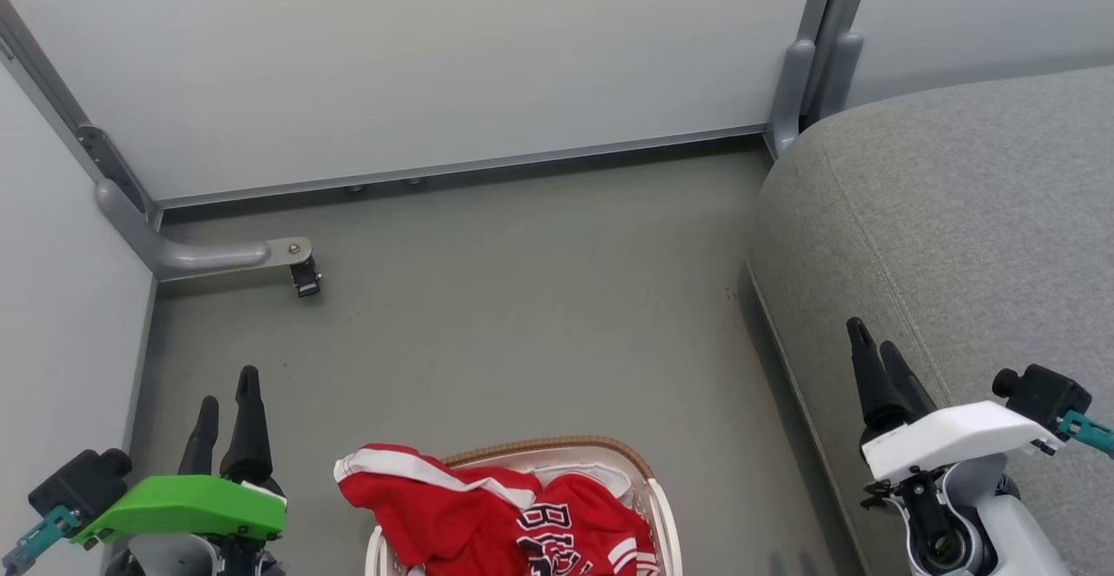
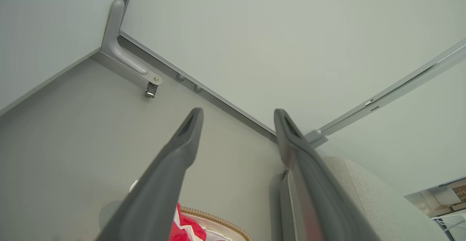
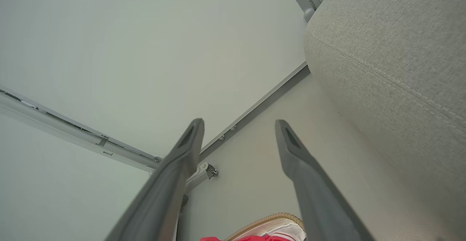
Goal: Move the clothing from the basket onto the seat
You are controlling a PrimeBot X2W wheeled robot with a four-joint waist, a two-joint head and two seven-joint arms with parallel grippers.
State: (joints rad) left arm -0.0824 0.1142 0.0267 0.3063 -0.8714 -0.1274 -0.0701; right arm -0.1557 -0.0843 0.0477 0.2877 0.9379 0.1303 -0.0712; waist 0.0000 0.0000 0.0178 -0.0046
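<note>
Pincer left (image 1: 229,387), pincer right (image 1: 872,335): agape, upward.

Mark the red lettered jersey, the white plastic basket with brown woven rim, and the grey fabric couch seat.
Red lettered jersey (image 1: 596,498): head view, cloth beside the letters.
White plastic basket with brown woven rim (image 1: 557,442): head view, far rim.
Grey fabric couch seat (image 1: 966,210): head view, top surface.

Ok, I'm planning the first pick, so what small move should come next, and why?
Probably lower the left gripper toward the striped red garment draped over the left rim of the basket. Its jaws stand open and empty, like those of the right gripper, that garment is nearest the left arm, and the visible part of the seat holds no clothing yet.
</note>
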